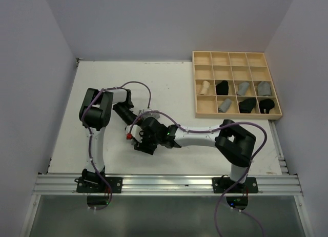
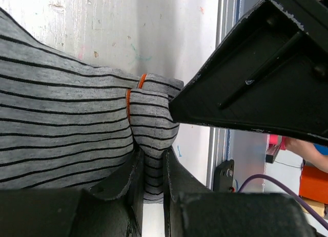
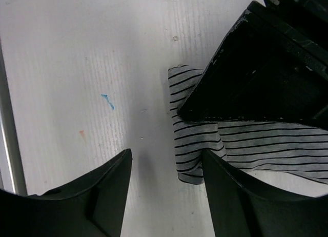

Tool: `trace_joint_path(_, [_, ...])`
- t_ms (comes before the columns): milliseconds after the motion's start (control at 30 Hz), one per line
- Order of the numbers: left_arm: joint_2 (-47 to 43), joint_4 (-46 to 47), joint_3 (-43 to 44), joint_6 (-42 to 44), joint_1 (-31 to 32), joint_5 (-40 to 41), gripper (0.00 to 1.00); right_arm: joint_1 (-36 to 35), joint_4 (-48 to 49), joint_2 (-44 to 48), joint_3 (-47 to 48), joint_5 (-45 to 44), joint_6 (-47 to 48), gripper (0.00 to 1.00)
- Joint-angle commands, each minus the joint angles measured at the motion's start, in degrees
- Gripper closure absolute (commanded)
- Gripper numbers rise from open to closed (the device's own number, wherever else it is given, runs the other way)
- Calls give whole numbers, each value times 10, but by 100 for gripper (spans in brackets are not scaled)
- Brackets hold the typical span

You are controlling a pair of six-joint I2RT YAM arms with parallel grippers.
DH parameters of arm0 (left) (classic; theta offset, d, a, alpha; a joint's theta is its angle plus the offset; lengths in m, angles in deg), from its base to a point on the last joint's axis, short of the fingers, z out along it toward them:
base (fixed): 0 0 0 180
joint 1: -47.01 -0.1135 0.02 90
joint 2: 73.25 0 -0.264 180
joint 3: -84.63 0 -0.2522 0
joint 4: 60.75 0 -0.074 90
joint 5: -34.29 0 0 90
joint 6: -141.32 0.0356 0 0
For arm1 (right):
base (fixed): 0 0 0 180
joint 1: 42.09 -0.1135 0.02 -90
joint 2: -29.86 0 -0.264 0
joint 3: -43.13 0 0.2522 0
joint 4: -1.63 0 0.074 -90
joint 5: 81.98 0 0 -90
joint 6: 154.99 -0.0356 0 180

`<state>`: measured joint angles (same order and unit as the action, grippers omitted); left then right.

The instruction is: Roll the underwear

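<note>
A grey underwear with thin black stripes and orange trim [image 2: 66, 124] lies on the white table; it shows as a small grey patch in the top view [image 1: 149, 114]. My left gripper [image 2: 152, 162] is shut on a folded end of it, and the cloth bulges above the fingertips. In the right wrist view the striped cloth [image 3: 197, 144] ends in a folded lump beside the right fingertip [image 3: 215, 170]. My right gripper [image 3: 166, 155] is open and low over the table, holding nothing. Both grippers meet at mid-table, the left [image 1: 134, 125] just beyond the right [image 1: 141, 140].
A pale wooden grid tray [image 1: 195, 83] stands at the back right, holding a rolled tan garment [image 1: 205, 87] and several rolled black and grey ones [image 1: 248, 104]. An aluminium rail [image 1: 169, 183] runs along the near table edge. Grey walls enclose the table.
</note>
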<state>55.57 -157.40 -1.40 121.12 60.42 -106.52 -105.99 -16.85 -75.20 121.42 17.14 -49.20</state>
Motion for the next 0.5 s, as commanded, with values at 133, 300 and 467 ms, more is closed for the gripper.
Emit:
trace_joint_path(133, [23, 101, 0, 22, 3, 56, 83, -2, 61, -34, 28, -63, 53, 39])
trace_joint_path(300, [23, 103, 0, 18, 3, 60, 83, -3, 75, -52, 32, -53, 61, 45])
trace_joint_path(467, [-3, 134, -14, 8, 0, 57, 79, -3, 52, -78, 36, -24, 62, 86])
